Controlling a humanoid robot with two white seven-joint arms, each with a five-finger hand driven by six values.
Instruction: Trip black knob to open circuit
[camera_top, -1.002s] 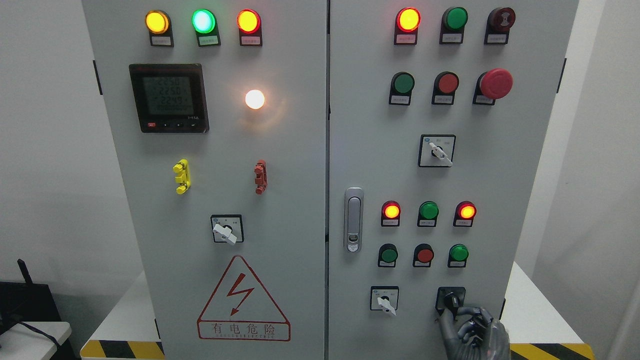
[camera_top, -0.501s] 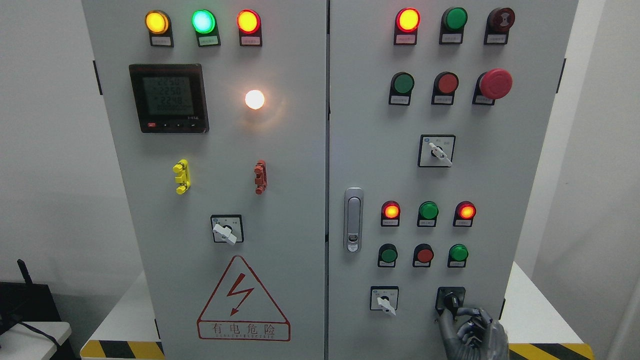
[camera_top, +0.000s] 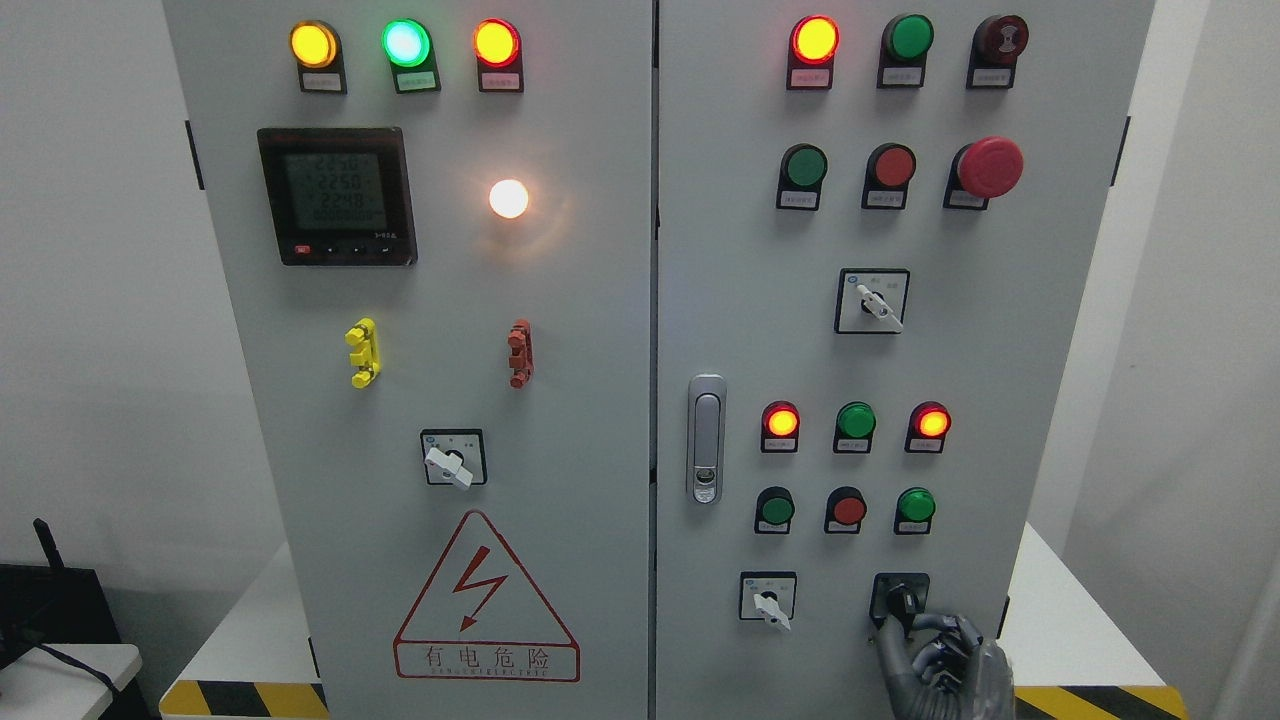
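Head view: right hand (camera_top: 940, 655) raised at lower right, fingers (camera_top: 905, 630) curled onto black knob (camera_top: 903, 603) just above, clamped for leverage to twist. White selector switch (camera_top: 768, 602) left of hand, untouched. Grey cabinet door (camera_top: 960, 340) vertical, smooth. Striped base edge (camera_top: 245, 698) far left; pale walls beyond.

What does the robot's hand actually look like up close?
Only the right hand shows, at the bottom right. It is dark grey metal, shaped much like a human hand, with slim jointed fingers that glint slightly. No cables, markings or sleeve are visible.
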